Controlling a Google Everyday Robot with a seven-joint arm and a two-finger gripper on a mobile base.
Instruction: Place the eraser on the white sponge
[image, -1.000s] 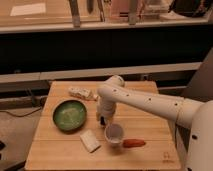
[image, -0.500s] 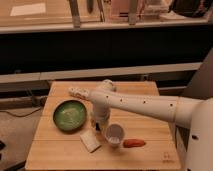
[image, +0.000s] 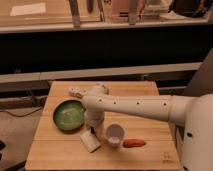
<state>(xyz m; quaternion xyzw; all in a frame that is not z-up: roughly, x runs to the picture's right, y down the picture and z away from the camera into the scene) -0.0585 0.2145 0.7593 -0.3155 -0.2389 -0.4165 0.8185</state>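
The white sponge (image: 90, 141) lies flat on the wooden table (image: 60, 150), in front of the green bowl and left of the white cup. My gripper (image: 93, 127) hangs from the white arm straight down over the sponge's far end. A small dark thing at its tip (image: 92, 131), just above the sponge, may be the eraser; I cannot tell for sure. The arm reaches in from the right and hides the table behind the gripper.
A green bowl (image: 69, 115) sits left of the gripper. A white cup (image: 114, 134) stands just right of the sponge, with an orange oblong thing (image: 134, 143) beside it. A whitish packet (image: 76, 91) lies at the table's back left.
The arm has swung left, and the gripper has moved from behind the cup to above the sponge's far end. The sponge, cup and bowl have not moved.
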